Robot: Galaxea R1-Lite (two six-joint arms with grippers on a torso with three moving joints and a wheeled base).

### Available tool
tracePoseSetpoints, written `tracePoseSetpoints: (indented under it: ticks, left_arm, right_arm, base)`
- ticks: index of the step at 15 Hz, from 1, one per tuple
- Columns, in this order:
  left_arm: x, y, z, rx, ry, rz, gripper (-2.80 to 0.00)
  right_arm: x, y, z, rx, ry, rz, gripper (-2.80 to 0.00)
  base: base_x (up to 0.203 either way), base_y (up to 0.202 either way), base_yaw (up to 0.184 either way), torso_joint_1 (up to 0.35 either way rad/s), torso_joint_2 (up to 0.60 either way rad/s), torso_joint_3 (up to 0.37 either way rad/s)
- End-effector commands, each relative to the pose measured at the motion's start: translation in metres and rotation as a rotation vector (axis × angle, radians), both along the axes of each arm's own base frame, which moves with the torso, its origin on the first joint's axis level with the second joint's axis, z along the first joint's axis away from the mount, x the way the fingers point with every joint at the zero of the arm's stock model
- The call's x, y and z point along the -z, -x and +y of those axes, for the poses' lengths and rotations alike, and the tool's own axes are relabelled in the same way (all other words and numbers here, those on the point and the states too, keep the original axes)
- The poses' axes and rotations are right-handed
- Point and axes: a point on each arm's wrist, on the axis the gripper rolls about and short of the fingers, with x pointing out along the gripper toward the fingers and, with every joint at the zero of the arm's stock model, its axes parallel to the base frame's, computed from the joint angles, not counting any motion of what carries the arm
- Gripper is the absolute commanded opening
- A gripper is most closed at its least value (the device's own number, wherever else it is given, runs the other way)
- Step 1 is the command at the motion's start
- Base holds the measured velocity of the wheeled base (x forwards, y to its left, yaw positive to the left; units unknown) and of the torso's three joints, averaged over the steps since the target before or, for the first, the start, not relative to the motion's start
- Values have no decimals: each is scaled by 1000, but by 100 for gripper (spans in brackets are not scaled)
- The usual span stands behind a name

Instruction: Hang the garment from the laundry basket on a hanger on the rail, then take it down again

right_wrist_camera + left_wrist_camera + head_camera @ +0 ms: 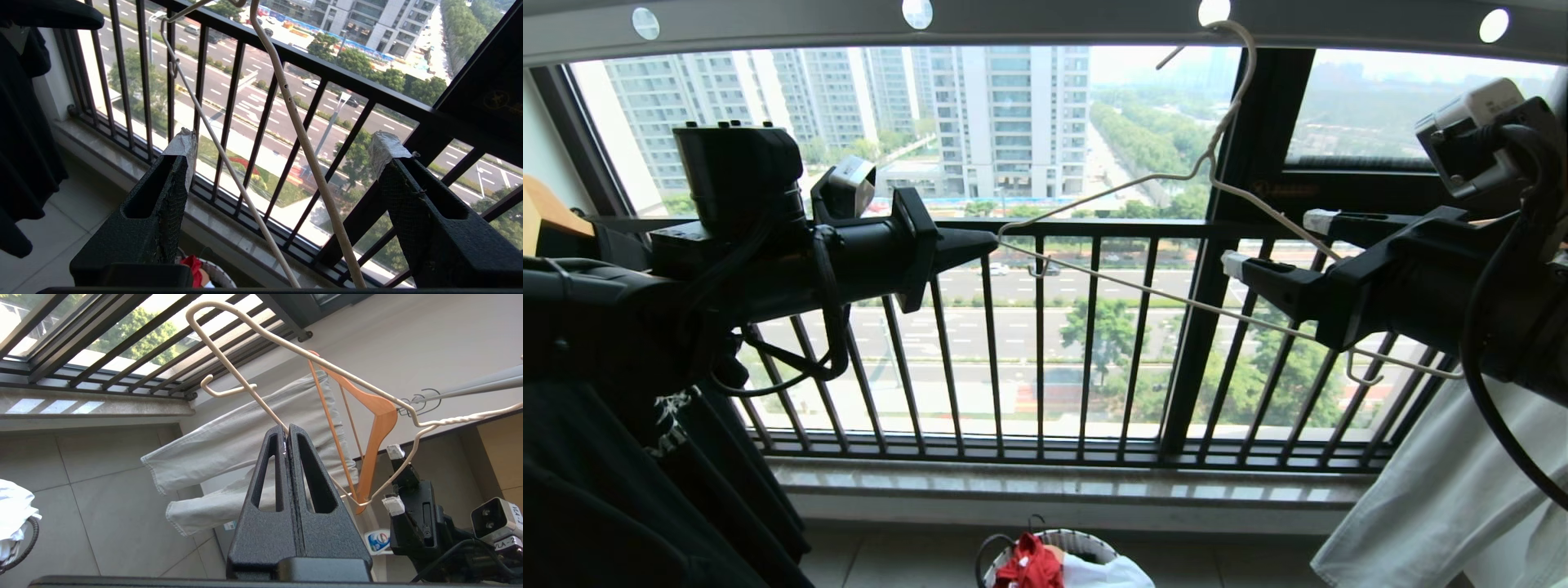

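A white wire hanger (1143,286) hangs tilted, its hook in a hole of the grey rail (1045,20) overhead. My left gripper (992,239) is shut on the hanger's left end; in the left wrist view the wire (327,365) runs out from the closed tips (286,430). On the hanger's right side my right gripper (1276,242) is open. Two of the wires (303,138) pass between its taped fingers (284,143) without being pinched. The red garment (1029,563) lies in the laundry basket (1086,539) on the floor below.
A black garment (605,490) hangs at the left and a pale grey garment (1421,506) at the right, on a wooden hanger (380,424). The dark barred window railing (1037,343) stands close behind the hanger.
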Motion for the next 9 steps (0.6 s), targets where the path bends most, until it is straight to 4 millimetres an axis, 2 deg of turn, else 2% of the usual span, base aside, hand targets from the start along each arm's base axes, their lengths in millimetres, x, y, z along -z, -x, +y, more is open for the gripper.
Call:
tracePoseSetpoints:
  ticks: [1,3,4,7,8,9]
  left_arm:
    - [4,-1,-2,8,0,12,-280]
    - [14,-5,-6,16,-19,29,-280]
    - [12,-4,-6,16,-19,22,-280]
    - [6,5,-3,19,-31,-14,-280]
    - [7,14,-4,30,-36,-11,-280]
    - [8,23,-7,50,-43,-13,-280]
  right_arm:
    - [-10,34,-20,-20,-37,-63,0]
    - [-6,61,-31,-69,-34,-55,0]
    - [-7,74,-38,-83,-44,-71,0]
    - [-13,111,-62,-92,-94,-142,0]
    - [-14,122,-70,-90,-103,-155,0]
    - [-13,134,-78,-87,-109,-164,-208]
  base:
    - [0,0,0,0,0,0]
    - [0,0,0,0,0,0]
    - [0,0,0,0,0,0]
    - [0,0,0,0,0,0]
    - [0,0,0,0,0,0]
    - [0,0,0,0,0,0]
